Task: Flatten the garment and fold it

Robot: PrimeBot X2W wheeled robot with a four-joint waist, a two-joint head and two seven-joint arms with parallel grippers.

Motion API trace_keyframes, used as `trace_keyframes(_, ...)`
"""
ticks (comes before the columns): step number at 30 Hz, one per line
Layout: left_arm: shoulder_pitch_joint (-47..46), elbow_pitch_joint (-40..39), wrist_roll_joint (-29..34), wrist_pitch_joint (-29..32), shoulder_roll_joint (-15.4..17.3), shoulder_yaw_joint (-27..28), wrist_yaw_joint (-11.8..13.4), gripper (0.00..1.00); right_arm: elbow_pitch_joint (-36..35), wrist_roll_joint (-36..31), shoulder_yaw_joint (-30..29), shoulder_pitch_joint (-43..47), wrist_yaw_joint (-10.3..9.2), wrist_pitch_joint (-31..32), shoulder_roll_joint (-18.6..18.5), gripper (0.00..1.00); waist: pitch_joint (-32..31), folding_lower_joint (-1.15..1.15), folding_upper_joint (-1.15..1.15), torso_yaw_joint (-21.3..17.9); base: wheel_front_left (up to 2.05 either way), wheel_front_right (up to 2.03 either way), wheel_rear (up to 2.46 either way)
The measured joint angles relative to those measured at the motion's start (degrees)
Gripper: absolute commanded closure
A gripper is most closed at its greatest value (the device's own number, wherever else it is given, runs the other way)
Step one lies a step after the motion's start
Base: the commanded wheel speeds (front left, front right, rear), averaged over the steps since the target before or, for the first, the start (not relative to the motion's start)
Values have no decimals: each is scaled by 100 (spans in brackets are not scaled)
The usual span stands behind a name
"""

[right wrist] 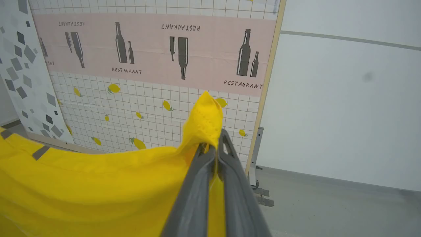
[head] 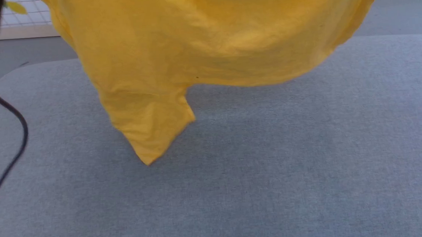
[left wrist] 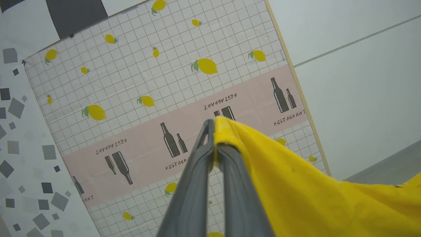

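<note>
The garment (head: 205,40), a bright yellow T-shirt, hangs in the air above the grey table (head: 237,176), stretched across the top of the head view with one sleeve drooping toward the table at centre left. In the left wrist view my left gripper (left wrist: 213,131) is shut on a corner of the garment (left wrist: 296,184), which drapes off to the right. In the right wrist view my right gripper (right wrist: 217,141) is shut on another corner of the garment (right wrist: 98,184), whose hemmed tip sticks up past the fingertips while the cloth sags to the left.
A black cable (head: 12,147) loops down at the left edge of the head view. Behind the table stands a panel (left wrist: 164,82) with a lemon grid and bottle print, beside a pale wall (right wrist: 345,98) and grey floor (right wrist: 329,204).
</note>
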Motion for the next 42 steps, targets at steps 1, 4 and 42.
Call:
trace_keyframes(1, -139, 19, 3, 57, -1, 9, -18, 100, 16, 0, 27, -84, 0, 23, 1, 100, 7, 0, 0, -33, 0, 0, 0)
trace_keyframes(4, -572, 80, 41, 260, 1, 9, -47, 100, 63, 1, 98, -377, 0, 88, 11, 100, 83, 0, 0, -93, 0, 0, 0)
trace_keyframes(42, -2875, 2397, 778, -1797, -644, -156, -86, 100, 2709, -1718, 56, -3161, 0, -2039, 191, 100, 3006, 1, 0, -294, 0, 0, 0)
